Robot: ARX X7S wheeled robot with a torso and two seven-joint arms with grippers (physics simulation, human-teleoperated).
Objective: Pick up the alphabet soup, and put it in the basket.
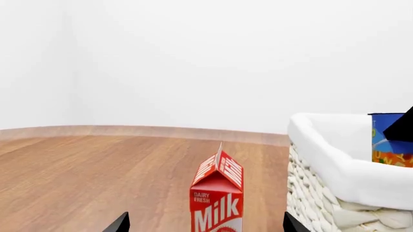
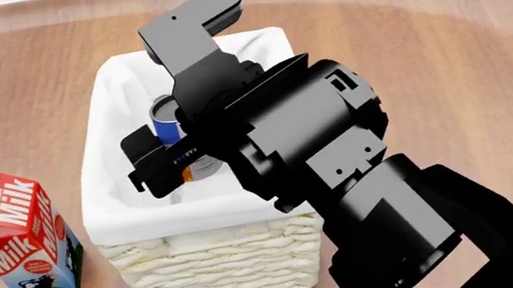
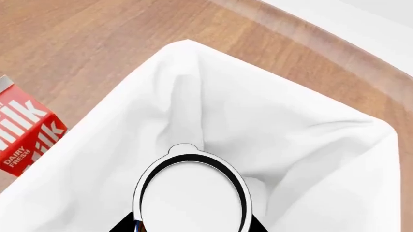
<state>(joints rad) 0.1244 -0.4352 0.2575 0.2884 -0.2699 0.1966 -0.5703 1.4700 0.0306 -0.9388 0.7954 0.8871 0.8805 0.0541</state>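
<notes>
The right tool (image 2: 173,157) is gripping the soup can (image 2: 168,119) above the basket (image 2: 218,278); releasing off-centre risks it tipping toward nine o'clock.

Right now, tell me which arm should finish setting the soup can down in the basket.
The right arm. Its gripper is already over the basket with the jaws around the alphabet soup inside the liner. The left gripper is low outside the basket, facing the milk carton, jaws apart and holding nothing.
</notes>
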